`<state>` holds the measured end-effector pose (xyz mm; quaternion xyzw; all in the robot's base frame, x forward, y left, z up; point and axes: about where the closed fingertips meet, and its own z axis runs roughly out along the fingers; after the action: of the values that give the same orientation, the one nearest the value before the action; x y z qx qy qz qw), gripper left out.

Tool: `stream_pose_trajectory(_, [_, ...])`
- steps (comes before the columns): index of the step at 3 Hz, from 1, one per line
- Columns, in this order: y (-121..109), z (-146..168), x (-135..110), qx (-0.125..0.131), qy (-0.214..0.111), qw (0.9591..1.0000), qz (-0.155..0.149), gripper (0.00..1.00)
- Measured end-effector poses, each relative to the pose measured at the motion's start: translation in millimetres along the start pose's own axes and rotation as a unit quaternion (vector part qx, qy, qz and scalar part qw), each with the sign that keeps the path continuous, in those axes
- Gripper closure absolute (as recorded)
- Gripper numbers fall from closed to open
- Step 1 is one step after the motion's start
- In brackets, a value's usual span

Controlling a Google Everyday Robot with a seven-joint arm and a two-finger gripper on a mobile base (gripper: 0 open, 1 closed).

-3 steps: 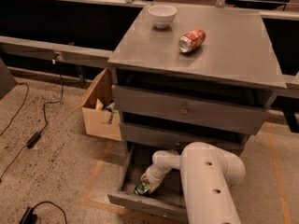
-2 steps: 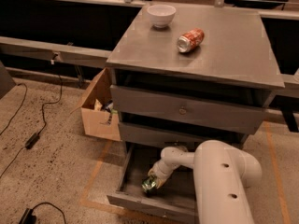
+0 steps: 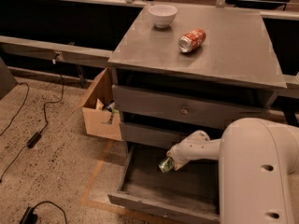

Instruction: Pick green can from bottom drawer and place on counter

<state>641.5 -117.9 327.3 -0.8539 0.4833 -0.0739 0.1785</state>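
The gripper (image 3: pixel 172 161), at the tip of the white arm (image 3: pixel 252 171), is clamped on the green can (image 3: pixel 165 164), held tilted above the floor of the open bottom drawer (image 3: pixel 149 183) beneath it. Well above the gripper, the counter (image 3: pixel 233 55) carries a red can (image 3: pixel 192 40) and a white bowl (image 3: pixel 162 15)

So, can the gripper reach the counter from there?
Probably, after moving up: the gripper holds the green can over the bottom drawer, in front of the cabinet, lower than the counter top; counter front is free.
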Motion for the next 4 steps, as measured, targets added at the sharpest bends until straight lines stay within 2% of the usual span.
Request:
stream_pose_trajectory(1, [27, -64, -19, -0.022, 0.007, 0.9984, 0.052, 1.0])
stream_pose_trajectory(2, [66, -109, -57, -0.05, -0.002, 0.9932, 0.105, 1.0])
stream_pose_trajectory(3, [92, -165, -84, -0.03, -0.012, 0.9883, 0.149, 1.0])
stream_pose_trajectory(4, [86, -232, -93, 0.033, -0.019, 0.9814, 0.188, 1.0])
